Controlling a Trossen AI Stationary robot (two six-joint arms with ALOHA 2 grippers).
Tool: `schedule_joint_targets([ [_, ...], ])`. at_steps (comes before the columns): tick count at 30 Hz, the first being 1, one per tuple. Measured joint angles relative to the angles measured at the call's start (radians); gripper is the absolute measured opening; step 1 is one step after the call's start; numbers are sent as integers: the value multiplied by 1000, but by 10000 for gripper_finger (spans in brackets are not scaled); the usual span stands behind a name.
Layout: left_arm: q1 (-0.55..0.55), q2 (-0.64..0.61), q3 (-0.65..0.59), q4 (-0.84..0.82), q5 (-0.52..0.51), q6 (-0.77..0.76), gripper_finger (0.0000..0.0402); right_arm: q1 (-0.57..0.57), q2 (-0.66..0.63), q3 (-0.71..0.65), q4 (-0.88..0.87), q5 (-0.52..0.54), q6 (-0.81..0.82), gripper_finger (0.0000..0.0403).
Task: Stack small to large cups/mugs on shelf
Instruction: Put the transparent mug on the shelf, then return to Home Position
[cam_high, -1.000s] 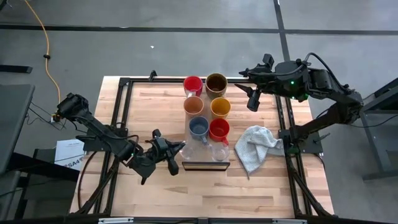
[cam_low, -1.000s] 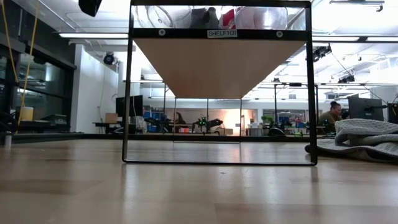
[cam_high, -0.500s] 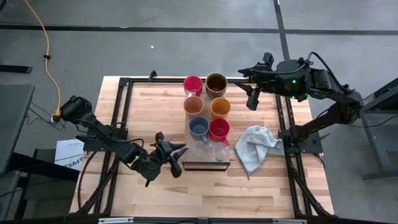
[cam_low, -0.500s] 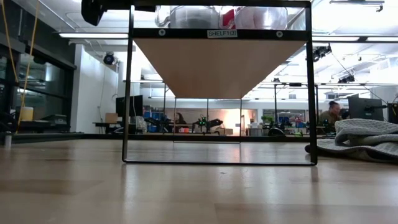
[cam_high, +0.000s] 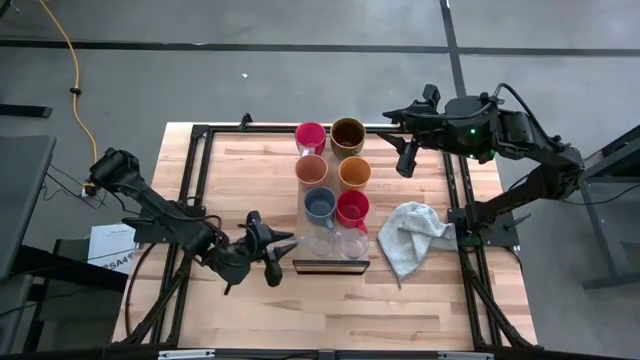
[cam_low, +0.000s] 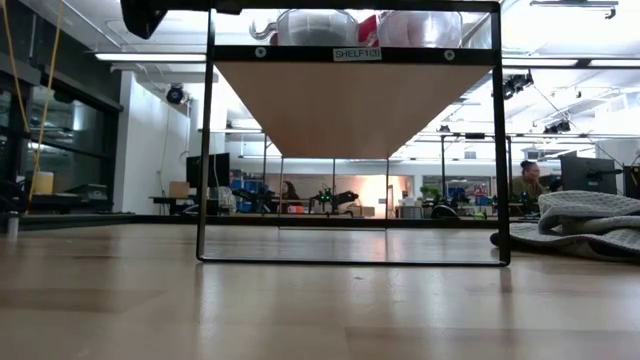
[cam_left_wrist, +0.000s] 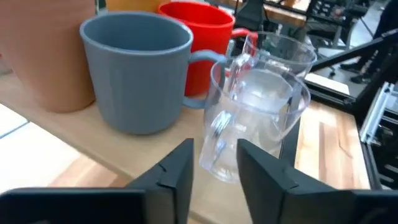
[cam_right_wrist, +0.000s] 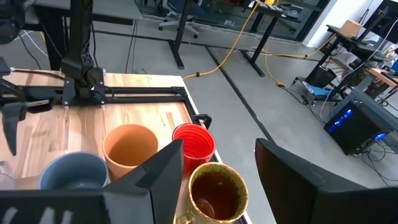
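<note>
- Left tool: at the front left corner of the shelf, just beside the near clear glass cup. In the left wrist view the fingers are spread, nothing between them, and the glass stands straight ahead with its handle turned toward the tool.
- Risk 1: the gap between the spread fingers looks narrow against the glass body. If the tool advances off-centre, a fingertip would push the glass rather than straddle it, and it could slide off the front edge or tip.
- Risk 2: the second clear glass cup stands touching or nearly touching the first; cannot tell which. A shove would carry into it.
- Risk 3: the blue mug is directly behind the glass, the red mug beside that. A grasp that overshoots would knock the blue mug.
- Risk 4: smooth clear walls; a pinch on the handle or rim alone may slip, judged from shape only.
- Remaining shelf rows, front to back: two orange cups, then a second red mug with the olive-brown mug.
- Grey cloth: on the table, right of the shelf, apart from it.
- Right tool: waits above the table's back right, fingers spread, empty; the olive-brown mug is the cup nearest it.
</note>
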Motion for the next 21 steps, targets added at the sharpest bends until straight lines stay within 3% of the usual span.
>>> schedule_joint_targets([
  [5, 0, -79, 10, -111, 60, -48, 174, 0, 0, 0, -12, 0, 0, 193],
  [8, 1, -163, 65, -182, 31, -48, 217, 0, 0, 0, -49, 0, 13, 193],
  [14, 102, -337, 222, -212, -12, 155, 266, 0, -9, 0, -155, -33, 61, 193],
  [17, 212, -386, 292, -213, 74, 314, 265, 0, -21, 0, -202, -65, 81, 193],
  [21, 409, -406, 342, -240, 284, 430, 245, 0, -37, 0, -265, -102, 123, 193],
])
